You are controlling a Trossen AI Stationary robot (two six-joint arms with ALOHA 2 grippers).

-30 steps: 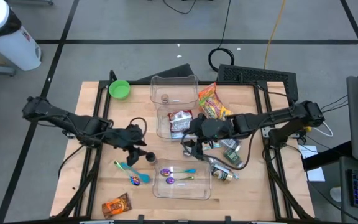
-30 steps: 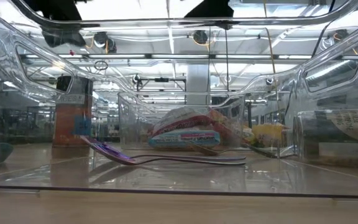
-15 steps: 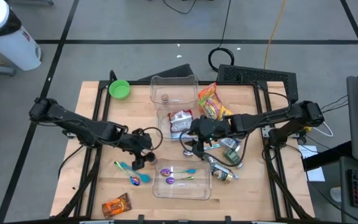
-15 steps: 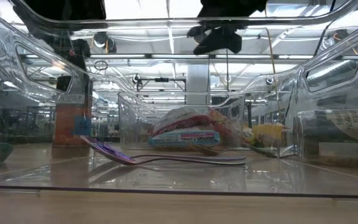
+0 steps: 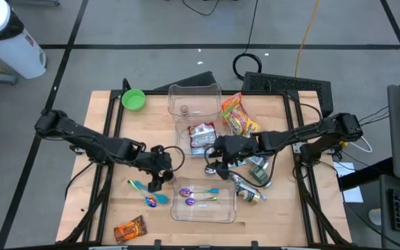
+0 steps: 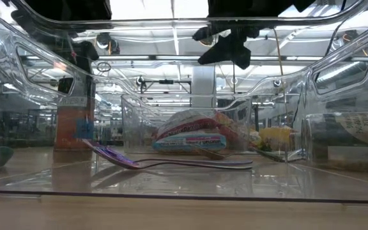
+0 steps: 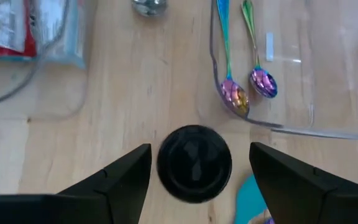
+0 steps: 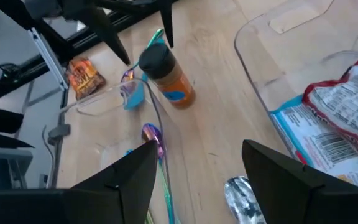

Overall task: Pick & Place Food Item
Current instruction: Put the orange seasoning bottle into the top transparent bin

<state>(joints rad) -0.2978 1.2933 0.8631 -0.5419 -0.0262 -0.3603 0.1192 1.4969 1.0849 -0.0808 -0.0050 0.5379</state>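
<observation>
We judge the main risk to be tipping: the left gripper (image 7: 194, 163) hangs spread wide and empty right above the small orange spice jar with a black cap (image 8: 166, 76), standing upright on the wooden table (image 5: 110, 208) just beside the clear plastic tray (image 5: 203, 215). A skewed descent could topple it, seemingly top-heavy.

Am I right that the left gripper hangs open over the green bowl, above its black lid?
Not the green bowl: the left gripper hangs open above the spice bottle, straddling its black lid, as the left wrist view shows. The green bowl sits at the table's far corner.
</observation>
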